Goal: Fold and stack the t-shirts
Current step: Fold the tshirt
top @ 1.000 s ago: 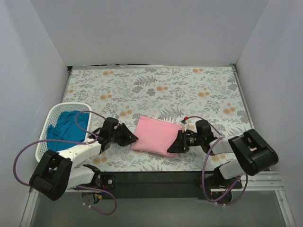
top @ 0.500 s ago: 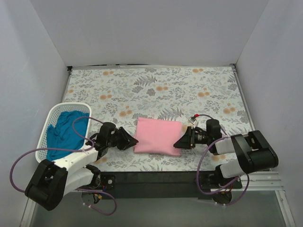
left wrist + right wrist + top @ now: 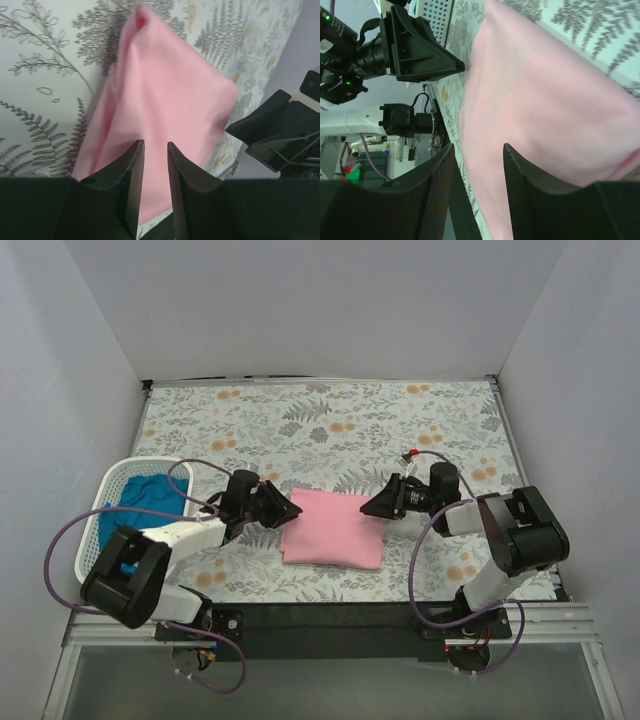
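Observation:
The light pink t-shirt (image 3: 333, 528) lies folded into a flat rectangle near the front middle of the table. My left gripper (image 3: 290, 510) is low at its far left corner, jaws a narrow gap apart with nothing between them; in the left wrist view (image 3: 155, 143) the pink cloth (image 3: 165, 100) lies just beyond the tips. My right gripper (image 3: 368, 508) is at the far right corner, open and empty; in the right wrist view (image 3: 478, 146) the pink cloth (image 3: 545, 115) lies under it. The teal-blue t-shirt (image 3: 148, 496) sits bunched in the basket.
The white lattice basket (image 3: 118, 473) stands at the left edge beside the left arm. The table has a floral fern cover (image 3: 330, 430). Grey walls close in the left, right and back. Purple cables loop off both arms.
Both grippers moved away from the near edge to the shirt's far corners. The pink shirt, tilted and bunched a second ago, now lies flatter and squarer.

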Tool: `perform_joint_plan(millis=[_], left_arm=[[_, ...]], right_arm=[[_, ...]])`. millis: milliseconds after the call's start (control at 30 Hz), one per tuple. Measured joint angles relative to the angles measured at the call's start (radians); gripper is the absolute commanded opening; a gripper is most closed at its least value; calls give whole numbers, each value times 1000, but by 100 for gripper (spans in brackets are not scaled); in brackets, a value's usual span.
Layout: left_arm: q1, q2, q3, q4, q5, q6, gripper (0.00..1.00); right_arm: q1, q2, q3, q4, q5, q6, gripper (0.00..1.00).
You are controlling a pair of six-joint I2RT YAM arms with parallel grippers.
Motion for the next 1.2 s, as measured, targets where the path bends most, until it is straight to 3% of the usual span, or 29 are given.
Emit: perform_joint_plan(millis=[133,267,500,667,833,1000,1133,1200], left_arm=[[0,113,-2,33,-12,-5,23],[2,124,-37,70,-14,-14,23],[2,-23,-71,-35,-68,19,24],[2,-217,-55,-176,-166,67,28],[2,-337,-4,-299,-286,123,30],[2,-398,22,-380,-354,164,34],[2,-423,30,-426,-381,188,38],[2,-426,38,-450,-391,201,40]], right_arm=[[-35,148,6,27,8,-6,47],[-73,240,4,79,-27,17,46],[-50,85,-47,183,-55,126,52],[111,-101,-64,243,-16,192,53],[337,-114,-77,270,90,234,52],[455,73,-66,328,154,257,52],[472,331,-57,443,155,339,54],[466,376,-54,533,126,405,57]])
